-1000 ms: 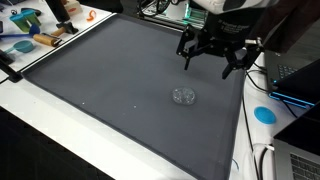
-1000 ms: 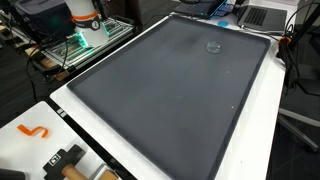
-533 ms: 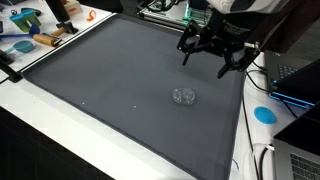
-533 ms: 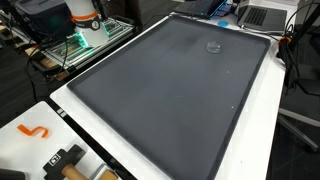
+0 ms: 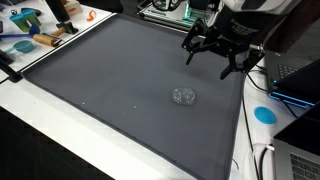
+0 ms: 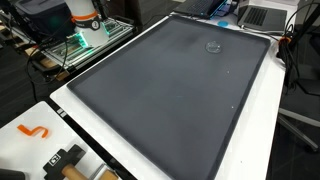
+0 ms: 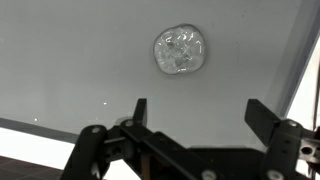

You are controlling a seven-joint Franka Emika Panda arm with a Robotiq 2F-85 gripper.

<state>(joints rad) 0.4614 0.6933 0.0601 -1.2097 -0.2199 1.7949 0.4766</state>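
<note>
A small clear, crinkled glass-like object (image 5: 183, 96) lies on the dark grey mat (image 5: 110, 80); it also shows near the mat's far end (image 6: 213, 46) and at the top of the wrist view (image 7: 180, 50). My black gripper (image 5: 212, 58) hangs above the mat's far right part, well back from the clear object. Its two fingers stand wide apart with nothing between them (image 7: 198, 112). Only bare mat lies under the jaws. The arm's base shows in the exterior view taken from the mat's opposite end.
Tools and coloured items (image 5: 30, 40) sit on the white table beyond the mat's left corner. A blue disc (image 5: 264, 114) and a laptop (image 5: 300, 80) lie to the right. An orange hook (image 6: 32, 130) and a mallet-like tool (image 6: 66, 160) rest near the mat.
The gripper has barely moved. Its jaws stay wide apart. The clear object has not moved.
</note>
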